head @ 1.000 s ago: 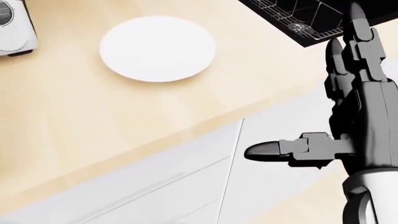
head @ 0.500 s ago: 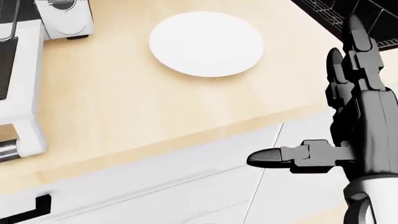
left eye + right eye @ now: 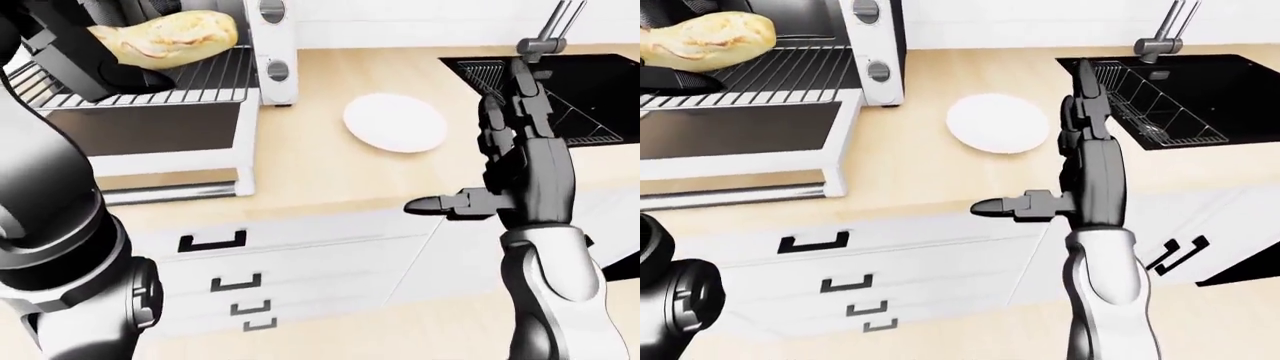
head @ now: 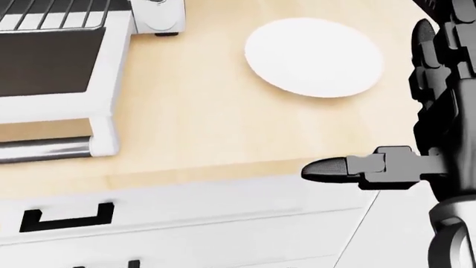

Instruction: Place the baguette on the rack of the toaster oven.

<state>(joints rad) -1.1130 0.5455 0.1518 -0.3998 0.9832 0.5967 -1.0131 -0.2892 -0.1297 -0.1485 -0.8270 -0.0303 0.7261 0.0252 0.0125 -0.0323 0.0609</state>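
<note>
You are holding the baguette (image 3: 165, 35) in your left hand (image 3: 120, 71) over the toaster oven rack (image 3: 205, 79); you are not letting go yet; your right hand (image 3: 520, 161) is hanging wide open and empty.

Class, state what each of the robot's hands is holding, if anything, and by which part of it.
The left hand holds the baguette from underneath, near its middle, over the toaster oven rack. The right hand holds nothing; its fingers are spread.

Head view looks steeply down; eye views share plate (image 3: 395, 122)
</note>
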